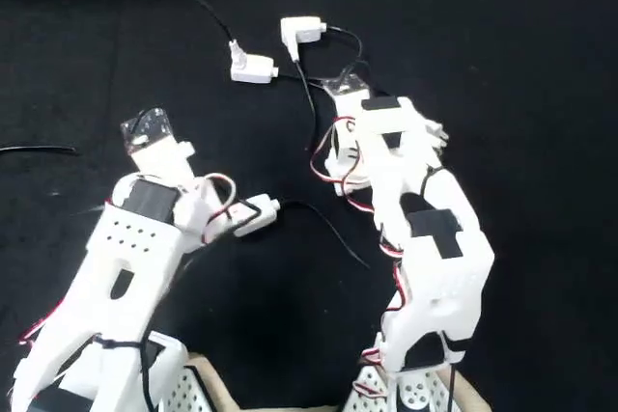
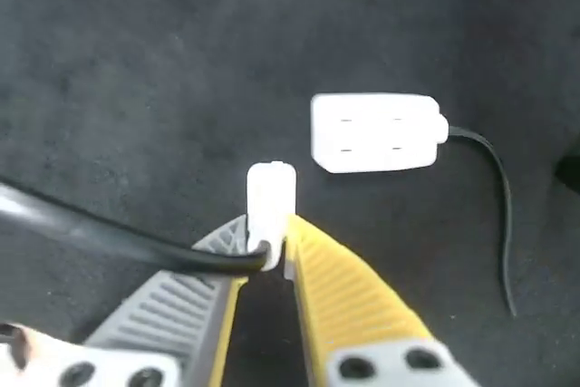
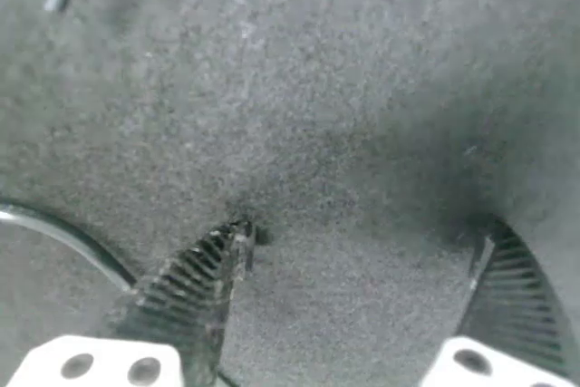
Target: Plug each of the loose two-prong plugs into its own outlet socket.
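Left gripper (image 2: 269, 235) pinched shut on small white two-prong plug (image 2: 271, 198), prongs hidden, its black cord (image 2: 109, 242) running off-frame, white rectangular outlet block (image 2: 373, 131) near ahead, not touching, right gripper (image 3: 358, 256) spread wide, empty, over black felt cloth (image 3: 362, 88)

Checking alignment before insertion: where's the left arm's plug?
Left wrist view: the white plug is pinched in the left hand, with the white outlet block lying just beyond it on the black cloth, apart from it.
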Tool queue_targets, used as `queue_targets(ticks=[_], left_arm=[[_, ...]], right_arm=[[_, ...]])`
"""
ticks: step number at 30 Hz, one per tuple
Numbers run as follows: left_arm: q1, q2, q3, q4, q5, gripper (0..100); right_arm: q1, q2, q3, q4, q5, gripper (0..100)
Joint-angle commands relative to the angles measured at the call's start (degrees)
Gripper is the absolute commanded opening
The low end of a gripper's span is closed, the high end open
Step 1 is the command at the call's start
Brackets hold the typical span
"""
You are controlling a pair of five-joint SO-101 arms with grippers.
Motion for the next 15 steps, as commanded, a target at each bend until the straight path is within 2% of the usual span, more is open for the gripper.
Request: queue_targets(ticks=[1,8,15], left_arm=[[-6.37,-0.35,-0.75,0.35,-4.4,3],[-8.66,-0.79,0.92,0.26,-5.01,3],[-5.93,-0.79,4.88,0.35,-8.26,3]], right_arm=[[-2.99,-1.36,-1.63,0.53,5.01,37.4],[-13.54,-1.01,-1.71,0.88,5.63,37.4],[-18.29,-0.92,-1.63,0.88,5.19,37.4]])
